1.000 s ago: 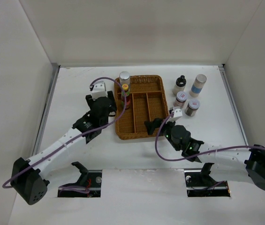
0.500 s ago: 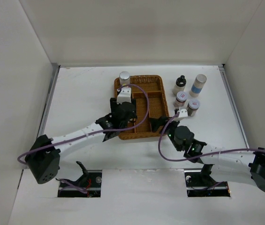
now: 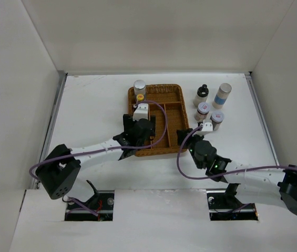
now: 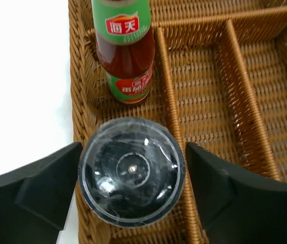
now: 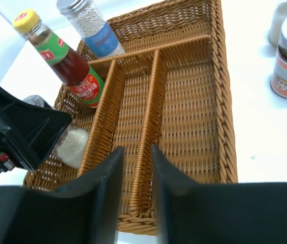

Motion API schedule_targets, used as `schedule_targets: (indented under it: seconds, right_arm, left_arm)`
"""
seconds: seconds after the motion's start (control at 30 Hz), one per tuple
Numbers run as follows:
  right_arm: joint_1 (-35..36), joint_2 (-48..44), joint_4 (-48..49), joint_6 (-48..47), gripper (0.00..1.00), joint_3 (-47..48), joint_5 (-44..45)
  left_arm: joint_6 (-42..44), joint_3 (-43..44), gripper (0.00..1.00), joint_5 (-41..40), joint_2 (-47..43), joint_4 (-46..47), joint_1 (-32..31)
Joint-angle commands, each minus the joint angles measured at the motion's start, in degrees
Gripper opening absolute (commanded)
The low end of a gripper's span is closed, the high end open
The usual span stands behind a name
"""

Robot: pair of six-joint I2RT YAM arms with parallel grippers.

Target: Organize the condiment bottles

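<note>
Left wrist view has the left gripper [image 4: 133,148] opening to release a clear-topped jar [image 4: 131,170], with a black finger [image 4: 36,185] at each side of it. The jar stands upright at the near end of the leftmost compartment of the wicker tray [image 4: 75,76]. Just beyond the gripper, in the same compartment, the yellow-capped sauce bottle [image 4: 126,56] stands upright, a little apart from the released jar. To the gripper's left, past the tray rim, is the white worktop [image 4: 21,76]. To its right run the tray's other two long compartments.

From the right wrist, the right gripper [image 5: 137,148] hangs over the tray's near edge. Its fingers are drawn almost together, with only a narrow slit between them and nothing in it. Ahead and to its left, a silver-lidded jar [image 5: 90,28] stands at the tray's far left corner, just behind the sauce bottle.

The top view shows the other bottles on the worktop outside the tray, ahead and to the right of the right gripper. A red-labelled shaker [image 3: 202,111] and a second shaker [image 3: 216,119] stand just beside each other. Beyond them are the black-capped bottle [image 3: 202,93] and the blue-banded jar [image 3: 222,95], all upright and apart from the tray.
</note>
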Motion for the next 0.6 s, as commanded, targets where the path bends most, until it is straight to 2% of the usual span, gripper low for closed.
schedule_targets:
  seconds: [0.0, 0.07, 0.1, 0.2, 0.37, 0.47, 0.57]
  right_arm:
    - [-1.0, -0.2, 0.4, -0.2, 0.39, 3.4, 2.4]
    - [-1.1, -0.8, -0.8, -1.0, 0.51, 4.5, 3.0]
    - [-1.1, -1.0, -1.5, -1.5, 0.61, 5.2, 3.7]
    - [-2.6, -0.9, -3.7, -2.4, 0.81, 8.2, 4.7]
    - [-9.1, 4.0, -11.0, -3.8, 0.90, 18.4, 3.5]
    - [-14.6, 6.8, -14.6, -5.0, 0.91, 22.8, 3.9]
    - [-21.1, 9.9, -18.7, -5.4, 0.92, 26.5, 3.9]
  left_arm:
    - [0.0, -1.1, 0.89, 0.8, -3.5, 5.4, 0.6]
    - [0.0, -2.3, 0.96, 2.3, -6.4, 7.3, 1.0]
    - [0.0, -2.7, 1.00, 2.9, -8.3, 8.3, 1.2]
    - [0.1, -4.6, 1.00, 3.4, -15.8, 12.1, 1.9]
    - [-0.2, -13.7, 1.00, 0.8, -28.8, 26.7, 3.2]
    - [-0.5, -19.2, 1.00, -3.5, -34.3, 29.4, 4.1]
    - [-1.6, -23.6, 1.00, -5.7, -35.9, 28.6, 6.8]
